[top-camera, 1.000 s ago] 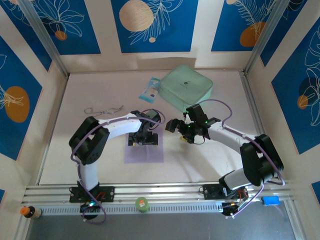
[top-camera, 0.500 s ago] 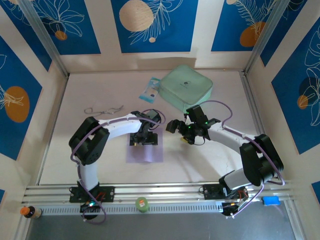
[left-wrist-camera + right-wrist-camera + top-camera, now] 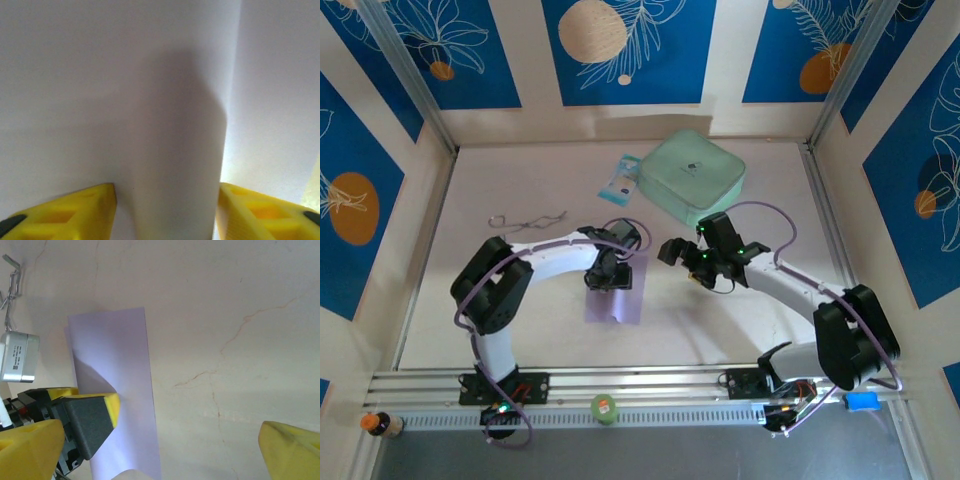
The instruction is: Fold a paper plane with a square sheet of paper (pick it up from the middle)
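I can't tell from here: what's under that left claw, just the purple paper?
Yes. The left claw is down on the square sheet of paper, whose middle is bulging up between its yellow fingers. The table lies beneath; the paper's middle is covered by the claw from above.

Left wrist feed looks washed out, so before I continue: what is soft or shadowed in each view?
Left wrist: thin lavender paper sheet close, soft-focus, grey shadow down its raised middle. Right wrist: paper sharp, dark shadow beside the left gripper. Top external: even light, crisp.

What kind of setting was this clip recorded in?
Most likely a lab data-collection booth: a pale table boxed in by blue leaf-print wall panels, with an aluminium mounting rail along the near edge carrying both arm bases.
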